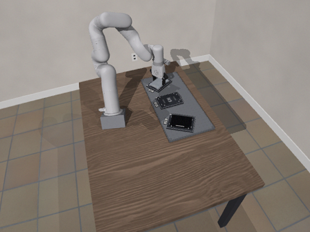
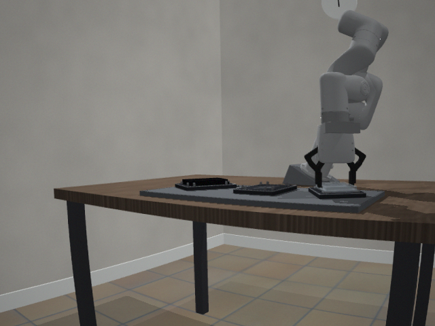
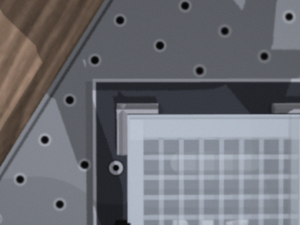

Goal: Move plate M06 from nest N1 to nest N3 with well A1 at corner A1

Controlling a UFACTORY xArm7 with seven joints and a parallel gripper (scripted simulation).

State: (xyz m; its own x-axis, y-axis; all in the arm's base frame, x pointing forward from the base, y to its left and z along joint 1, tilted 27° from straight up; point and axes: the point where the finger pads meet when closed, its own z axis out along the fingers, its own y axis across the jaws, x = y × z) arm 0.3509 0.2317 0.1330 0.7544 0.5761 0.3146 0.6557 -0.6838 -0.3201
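Note:
A pale clear well plate [image 1: 159,84] sits in the black nest at the far end of the grey deck [image 1: 193,108]. My gripper [image 1: 159,82] stands straight over it, fingers down at the plate's two long sides and shut on it; it also shows in the side view [image 2: 335,182], with the plate [image 2: 336,187] low in its nest. The wrist view shows a corner of the plate [image 3: 216,169] inside the nest frame. The middle nest [image 1: 169,100] is empty. A black well plate [image 1: 181,122] sits on the near nest. The labels are too small to read.
Small signs [image 1: 165,121] [image 1: 156,104] [image 1: 150,90] lie on the deck at each nest's left side. The arm's base block [image 1: 113,120] stands on the table left of the deck. The deck has rows of small holes [image 3: 159,45].

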